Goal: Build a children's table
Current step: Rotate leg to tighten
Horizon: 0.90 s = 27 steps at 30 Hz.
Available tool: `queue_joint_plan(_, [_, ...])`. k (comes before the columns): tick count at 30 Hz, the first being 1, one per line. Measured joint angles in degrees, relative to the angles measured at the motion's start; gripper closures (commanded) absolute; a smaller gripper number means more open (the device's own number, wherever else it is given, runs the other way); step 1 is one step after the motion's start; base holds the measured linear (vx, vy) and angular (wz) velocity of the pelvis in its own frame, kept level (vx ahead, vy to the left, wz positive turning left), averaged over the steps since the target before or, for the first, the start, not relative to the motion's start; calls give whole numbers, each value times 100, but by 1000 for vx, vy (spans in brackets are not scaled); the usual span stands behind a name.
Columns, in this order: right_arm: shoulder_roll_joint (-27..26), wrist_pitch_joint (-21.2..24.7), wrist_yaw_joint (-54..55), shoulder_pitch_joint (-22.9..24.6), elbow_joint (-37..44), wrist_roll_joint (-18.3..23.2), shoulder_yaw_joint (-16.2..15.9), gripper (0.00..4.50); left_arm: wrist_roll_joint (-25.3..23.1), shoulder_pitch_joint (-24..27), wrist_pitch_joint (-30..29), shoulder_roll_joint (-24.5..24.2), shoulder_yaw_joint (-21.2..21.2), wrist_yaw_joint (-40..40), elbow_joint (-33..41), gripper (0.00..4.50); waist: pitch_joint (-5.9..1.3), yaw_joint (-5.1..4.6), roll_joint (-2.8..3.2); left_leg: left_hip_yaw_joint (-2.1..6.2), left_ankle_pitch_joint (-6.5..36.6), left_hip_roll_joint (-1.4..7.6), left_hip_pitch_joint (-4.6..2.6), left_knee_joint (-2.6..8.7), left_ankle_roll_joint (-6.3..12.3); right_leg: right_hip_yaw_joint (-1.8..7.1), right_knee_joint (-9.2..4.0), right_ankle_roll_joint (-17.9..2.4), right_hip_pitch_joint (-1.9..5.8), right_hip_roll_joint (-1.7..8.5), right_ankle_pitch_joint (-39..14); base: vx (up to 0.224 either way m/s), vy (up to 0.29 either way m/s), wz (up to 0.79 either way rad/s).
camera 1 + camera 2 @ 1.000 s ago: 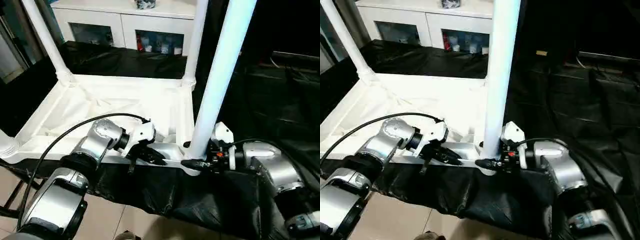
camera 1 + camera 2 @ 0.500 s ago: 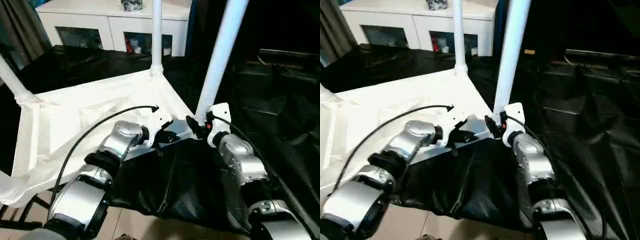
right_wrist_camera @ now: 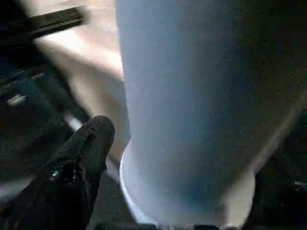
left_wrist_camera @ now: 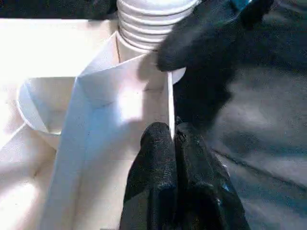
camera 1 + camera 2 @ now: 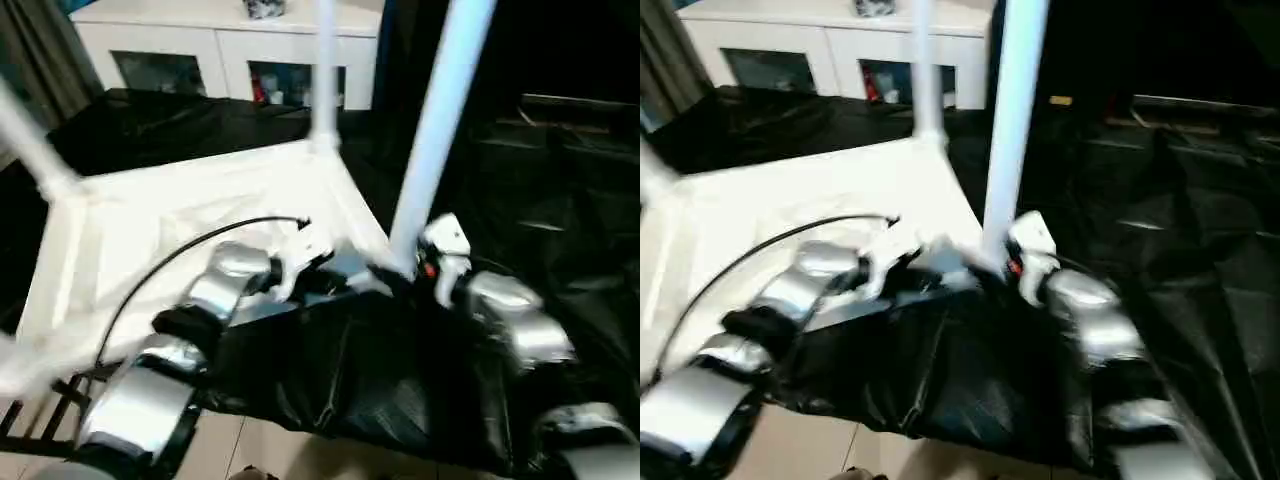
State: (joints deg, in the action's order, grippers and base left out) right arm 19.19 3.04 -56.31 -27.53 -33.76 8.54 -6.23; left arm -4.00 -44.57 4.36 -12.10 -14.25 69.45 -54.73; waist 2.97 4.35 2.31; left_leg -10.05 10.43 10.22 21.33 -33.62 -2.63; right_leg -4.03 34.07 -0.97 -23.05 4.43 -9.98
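The children's table lies upside down: its white tabletop rests on the black-covered work table with white legs standing up from its corners. My left gripper is shut on the tabletop's thin rim, just short of the near right corner socket. The near right leg rises from that socket. My right gripper is at that leg's base. One black finger stands a little off the leg; the other is hidden behind it.
Two more legs stand at the far corner and the left corner. A white glass-door cabinet is behind. The black cover spreads to the right and hangs over the front edge above the floor.
The tabletop has swung round, its near right corner going further from me, with both grippers staying at that corner. The right gripper's fingers have spread off the leg.
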Motion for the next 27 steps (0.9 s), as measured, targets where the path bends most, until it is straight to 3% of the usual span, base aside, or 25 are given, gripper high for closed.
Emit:
queue_joint_plan(3, [211, 62, -619, 47, 104, 93, -172, 74, 34, 22, 121, -137, -48, 404, 1, 450, 1, 67, -2, -1, 9, 0, 1, -13, -15, 5, 0, -6, 3, 0, 4, 0, 0, 0])
queue_joint_plan(8, [406, 36, -1268, 45, 186, 100, -346, 104, 35, 22, 335, -309, -149, 897, 0, 450, 2, 97, -5, -3, 9, 0, 4, -13, -15, 7, -1, -6, 4, 1, 4, 0, 0, 0])
queue_joint_plan(15, [484, 94, -1549, 68, 357, 103, -445, 166, 34, 18, 489, -430, -162, 1203, -22, 450, 2, 130, -5, -3, 10, 0, 9, -10, -13, 4, -1, -5, -1, 1, 3, 0, 0, 0])
queue_joint_plan(19, [479, 149, -1536, 139, 460, 107, -437, 171, 39, 18, 478, -425, -160, 1243, -35, 450, 2, 137, -5, -3, 10, 0, 9, -11, -14, 5, -1, -5, 0, 1, 3, 0, 0, 0])
queue_joint_plan(22, [342, 413, -1278, 319, 678, 191, -306, 174, 45, 18, 326, -366, -134, 1171, -35, 450, 2, 147, -5, -2, 10, 1, 5, -10, -14, 5, 0, -5, 1, 1, 3, 0, 0, 0])
queue_joint_plan(27, [-281, 562, 485, 297, 468, -2, 152, 174, -133, -121, -288, -109, -51, -25, -59, 450, 1, 59, -4, -2, 6, -1, -25, -16, -18, 9, 1, 15, 23, 2, -8, 0, 0, 0])
